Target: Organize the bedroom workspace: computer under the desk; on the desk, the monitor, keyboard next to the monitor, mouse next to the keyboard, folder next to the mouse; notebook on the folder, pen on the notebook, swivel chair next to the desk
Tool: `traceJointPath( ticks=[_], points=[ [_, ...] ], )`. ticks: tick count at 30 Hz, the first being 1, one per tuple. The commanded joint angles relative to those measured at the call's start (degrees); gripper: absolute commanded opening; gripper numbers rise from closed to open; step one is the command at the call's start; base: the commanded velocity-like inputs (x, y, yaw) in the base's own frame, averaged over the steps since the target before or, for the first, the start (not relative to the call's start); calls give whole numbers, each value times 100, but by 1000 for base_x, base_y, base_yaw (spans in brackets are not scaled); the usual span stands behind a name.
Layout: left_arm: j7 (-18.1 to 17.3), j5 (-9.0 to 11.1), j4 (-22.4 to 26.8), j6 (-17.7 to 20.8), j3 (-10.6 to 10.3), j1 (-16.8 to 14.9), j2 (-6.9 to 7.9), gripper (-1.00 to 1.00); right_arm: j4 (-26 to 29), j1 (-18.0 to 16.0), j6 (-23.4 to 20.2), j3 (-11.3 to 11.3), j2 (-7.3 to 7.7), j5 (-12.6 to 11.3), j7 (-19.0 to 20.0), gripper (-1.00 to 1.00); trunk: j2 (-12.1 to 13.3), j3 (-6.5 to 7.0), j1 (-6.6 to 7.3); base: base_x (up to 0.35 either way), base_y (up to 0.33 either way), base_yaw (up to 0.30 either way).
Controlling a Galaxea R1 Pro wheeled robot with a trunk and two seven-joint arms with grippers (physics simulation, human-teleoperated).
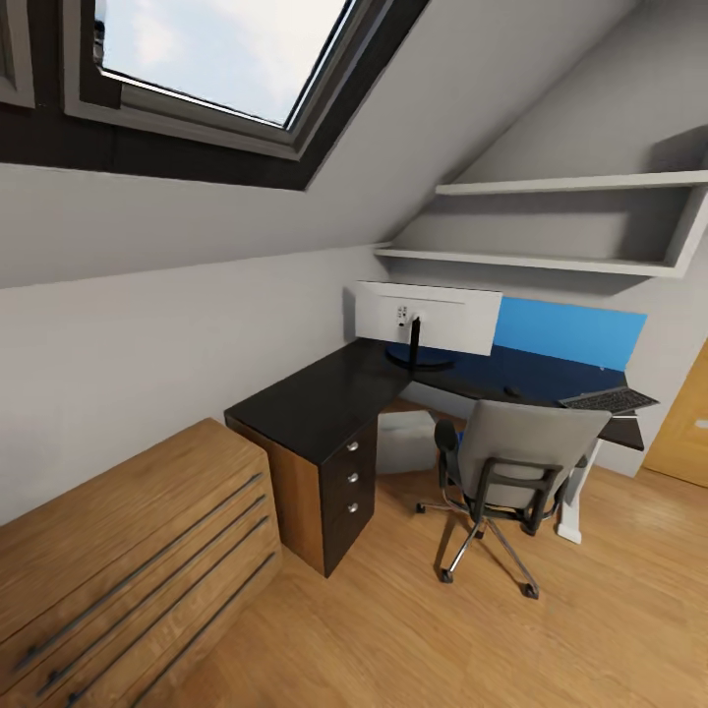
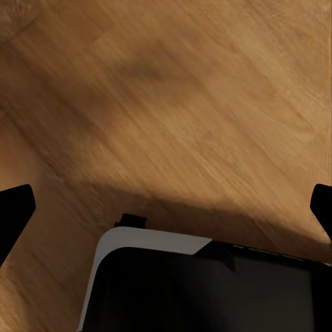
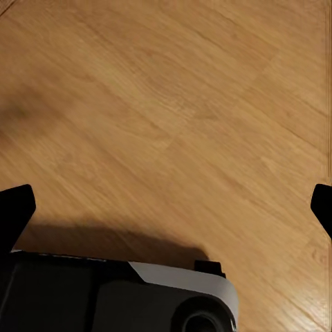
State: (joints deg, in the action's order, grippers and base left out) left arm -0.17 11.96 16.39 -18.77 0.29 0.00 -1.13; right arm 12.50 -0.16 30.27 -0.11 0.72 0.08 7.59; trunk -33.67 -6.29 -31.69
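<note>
The chair [image 1: 511, 462] at the desk [image 1: 324, 398] front edge should be approached slowly. Both grippers [image 2: 166, 200] [image 3: 166, 200] are spread wide, nothing held.

Nothing readable anywhere in here, honestly. The white back of the monitor [image 1: 429, 317] has a small panel near the stand, but it's too tiny to make out, and the keyboard [image 1: 608, 400] keys are just a dark blur.

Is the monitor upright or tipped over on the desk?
Upright. The monitor stands on its round black foot on the desk, white back toward the camera, screen vertical.
</note>
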Motion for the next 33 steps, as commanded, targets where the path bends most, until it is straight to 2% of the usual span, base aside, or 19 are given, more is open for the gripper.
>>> traceJointPath(
  ticks=[1, 5, 15, 33],
  points=[
    [11, 32, 5, -143, -1, 0, -2, 100, -6, -2, 178, -5, 5, 1, 9, 100, -8, -7, -2, 0, 0, -150],
    [24, 34, 4, -207, 3, 0, -2, 100, -32, -2, 282, -6, -1, 1, 7, 100, -8, -1, -2, 0, 0, -217],
    [26, 34, -5, -213, 0, 0, -2, 100, -32, -2, 303, 2, -2, 1, 3, 100, -8, 0, -2, 0, 0, -37],
    [26, 34, -6, -212, 3, 0, -1, 100, -28, -2, 304, 2, 1, 1, 5, 100, -8, 0, -2, 0, 0, -278]
  ],
)
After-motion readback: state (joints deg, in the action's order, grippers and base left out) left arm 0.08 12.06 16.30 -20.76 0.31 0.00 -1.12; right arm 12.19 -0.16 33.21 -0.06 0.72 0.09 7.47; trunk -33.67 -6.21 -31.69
